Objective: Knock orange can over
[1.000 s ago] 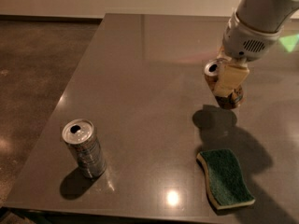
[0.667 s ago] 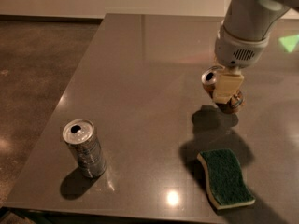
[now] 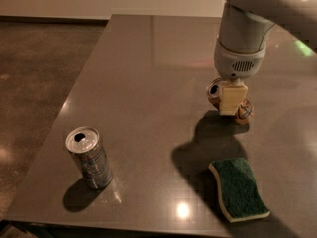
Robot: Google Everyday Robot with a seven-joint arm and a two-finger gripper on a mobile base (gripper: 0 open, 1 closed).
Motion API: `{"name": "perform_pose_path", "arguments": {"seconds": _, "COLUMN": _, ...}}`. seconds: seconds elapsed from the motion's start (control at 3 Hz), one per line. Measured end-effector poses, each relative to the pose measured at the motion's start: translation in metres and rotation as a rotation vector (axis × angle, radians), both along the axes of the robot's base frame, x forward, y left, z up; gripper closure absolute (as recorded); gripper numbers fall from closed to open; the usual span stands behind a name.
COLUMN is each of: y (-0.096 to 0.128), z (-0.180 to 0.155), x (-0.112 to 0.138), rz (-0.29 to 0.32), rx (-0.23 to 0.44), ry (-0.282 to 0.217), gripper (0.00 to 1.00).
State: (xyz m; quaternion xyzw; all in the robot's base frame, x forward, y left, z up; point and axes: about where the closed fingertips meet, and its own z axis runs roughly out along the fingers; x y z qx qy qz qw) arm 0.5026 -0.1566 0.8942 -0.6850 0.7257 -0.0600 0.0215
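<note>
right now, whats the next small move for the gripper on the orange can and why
Probably to lower the can onto its side on the table and let go, then lift away. The gripper holds the orange can, which leans with its silver top turned left, tipped but perhaps not lying flat. The green sponge and the silver can are nearer the camera, off that path.

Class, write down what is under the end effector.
The orange can, held tilted just above the table: its silver top and one orange end show either side. The end effector covers its middle.
</note>
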Motion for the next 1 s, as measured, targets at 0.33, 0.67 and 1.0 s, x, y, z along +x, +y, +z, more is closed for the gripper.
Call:
{"name": "perform_pose_path", "arguments": {"seconds": 0.33, "y": 0.0012, "z": 0.0007, "x": 0.0029, "rz": 0.000, "rx": 0.007, "ry": -0.015, "gripper": 0.15}}
{"name": "perform_pose_path", "arguments": {"seconds": 0.67, "y": 0.0023, "z": 0.0012, "x": 0.0052, "rz": 0.001, "rx": 0.012, "ry": -0.028, "gripper": 0.00}}
{"name": "perform_pose_path", "arguments": {"seconds": 1.0, "y": 0.0023, "z": 0.0012, "x": 0.0053, "rz": 0.001, "rx": 0.012, "ry": -0.028, "gripper": 0.00}}
